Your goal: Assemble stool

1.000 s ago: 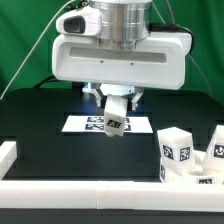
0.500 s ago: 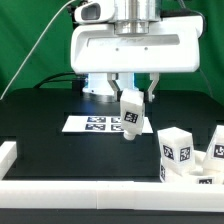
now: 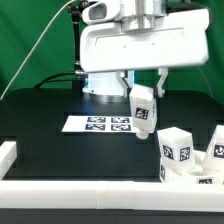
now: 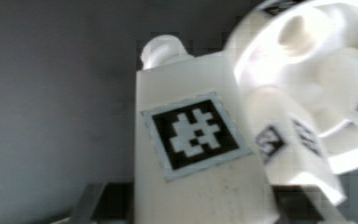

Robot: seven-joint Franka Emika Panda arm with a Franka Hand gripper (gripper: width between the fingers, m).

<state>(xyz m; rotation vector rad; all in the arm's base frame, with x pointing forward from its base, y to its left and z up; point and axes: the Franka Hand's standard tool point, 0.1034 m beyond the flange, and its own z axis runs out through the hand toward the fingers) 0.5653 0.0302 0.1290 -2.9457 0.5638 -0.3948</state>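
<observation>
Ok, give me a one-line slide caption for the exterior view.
Tool carries a tagged stool leg above the marker board; two more legs wait by the rail.

claw (image 3: 143,92) raised, fingers clamped, pointing down.

The black bench (image 3: 40,150) carries the marker board (image 3: 100,124) flat near its centre. White stool legs (image 3: 178,155) stand toward 4 o'clock, more of them (image 3: 216,150) just beside. A long white rail (image 3: 90,200) lies along 6 o'clock.
</observation>
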